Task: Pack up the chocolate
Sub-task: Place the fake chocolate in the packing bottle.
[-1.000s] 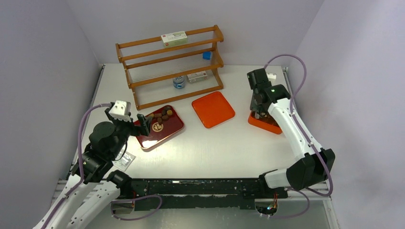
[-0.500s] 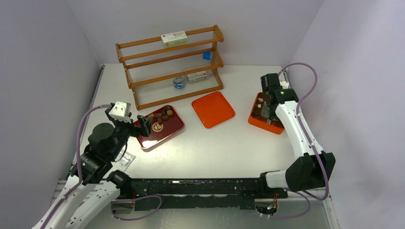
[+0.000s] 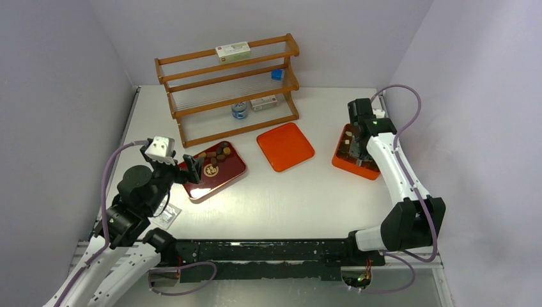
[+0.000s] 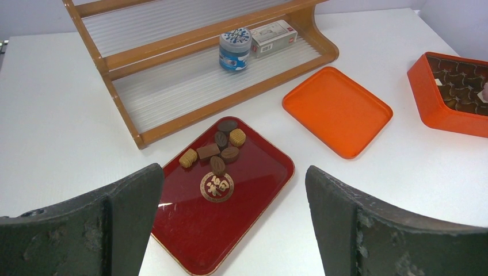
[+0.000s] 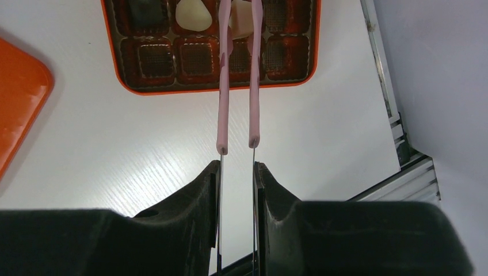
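Several brown and tan chocolate pieces (image 4: 216,152) (image 3: 220,152) lie at the far end of the dark red tray (image 4: 230,230) (image 3: 224,176). My left gripper (image 4: 233,172) (image 3: 192,163) hangs open above the tray's near side with nothing in it. My right gripper (image 5: 237,164) (image 3: 358,137) is shut on the metal handles of the pink tongs (image 5: 221,86). The tong tips reach into the orange box (image 5: 213,90) (image 3: 348,166). A cream-white piece (image 5: 240,20) sits between the tips; I cannot tell whether it is pinched or resting in its cell. Another cream-white piece (image 5: 193,14) lies one cell to the left.
An orange lid (image 3: 285,146) (image 4: 336,109) lies between tray and box. A wooden rack (image 3: 227,89) stands at the back with a small jar (image 4: 234,49) and small boxes on it. A clear packet (image 3: 166,216) lies by the left arm. The table's right edge (image 5: 397,149) is close to the box.
My right arm has shifted a little right and down over the orange box, mostly in the first half second. The left arm has not moved.
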{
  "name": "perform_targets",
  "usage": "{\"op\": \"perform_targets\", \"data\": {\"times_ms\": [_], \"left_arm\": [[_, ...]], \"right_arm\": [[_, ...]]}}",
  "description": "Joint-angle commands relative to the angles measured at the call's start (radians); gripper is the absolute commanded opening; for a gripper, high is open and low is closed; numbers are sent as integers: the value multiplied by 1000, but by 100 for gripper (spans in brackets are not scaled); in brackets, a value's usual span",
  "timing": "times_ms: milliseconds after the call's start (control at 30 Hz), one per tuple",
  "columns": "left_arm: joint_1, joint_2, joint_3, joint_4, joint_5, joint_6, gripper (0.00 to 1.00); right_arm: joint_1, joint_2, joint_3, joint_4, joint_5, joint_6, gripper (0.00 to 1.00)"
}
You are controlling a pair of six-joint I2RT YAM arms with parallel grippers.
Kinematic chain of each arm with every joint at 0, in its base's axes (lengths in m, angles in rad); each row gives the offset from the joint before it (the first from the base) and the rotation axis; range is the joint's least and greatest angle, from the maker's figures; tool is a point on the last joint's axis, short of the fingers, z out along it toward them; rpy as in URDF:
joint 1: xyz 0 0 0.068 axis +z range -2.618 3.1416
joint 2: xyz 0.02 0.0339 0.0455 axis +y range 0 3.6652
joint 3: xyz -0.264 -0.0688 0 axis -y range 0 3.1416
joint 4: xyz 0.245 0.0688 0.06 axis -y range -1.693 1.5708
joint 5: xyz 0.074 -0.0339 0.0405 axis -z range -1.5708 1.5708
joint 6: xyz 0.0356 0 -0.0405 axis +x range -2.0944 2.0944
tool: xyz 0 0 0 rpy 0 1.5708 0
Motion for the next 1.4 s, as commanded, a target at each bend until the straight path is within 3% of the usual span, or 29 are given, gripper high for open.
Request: {"op": "perform_targets", "data": {"times_ms": [0,500,867,1000,1367], "left_arm": [[-7,-3,9,26,-4,12,98],[-7,-3,9,26,-10,13,98],[-7,5,8,28,-17,15,98],[-7,10,9,27,-21,15,98],[-7,20,12,20,-47,16,98]], "right_arm": [[-11,8,-8,31,14,-9,29],[-11,-6,11,20,0,-26,36],[15,-88,89,42,-187,-85,35],[90,-105,117,47,-249,-75,36],[415,-58,153,127,-239,7,36]]}}
